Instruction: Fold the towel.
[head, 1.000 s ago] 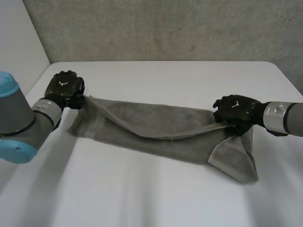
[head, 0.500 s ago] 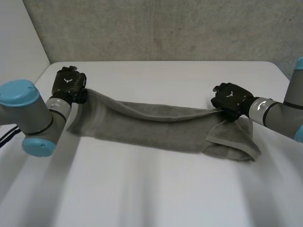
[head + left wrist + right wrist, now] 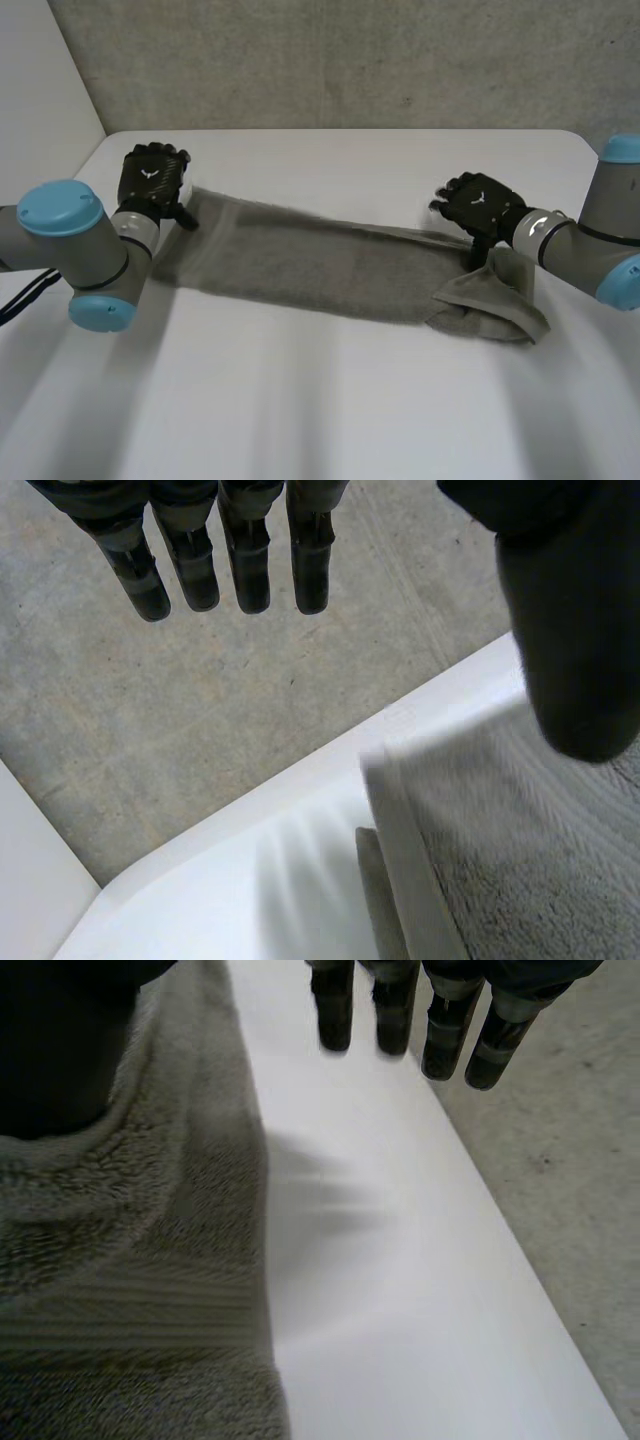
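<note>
Grey towel [image 3: 320, 270] lies in a long strip on the worktop [image 3: 350, 410], between your hands. Your left hand [image 3: 150, 180] is at one end and your right hand [image 3: 480, 205] at the other. Both have straight fingers and hold nothing, likely so the fold settles flat. The end by the right hand is rumpled.

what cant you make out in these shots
- Head view: the left arm covers the towel's left corner.
- Head view: the towel's right end is bunched by the right hand; lower layers hidden.
- Right wrist view: the thumb blocks the towel; contact unclear.
- Left wrist view: the picture edge cuts the towel off beside the left hand.
</note>
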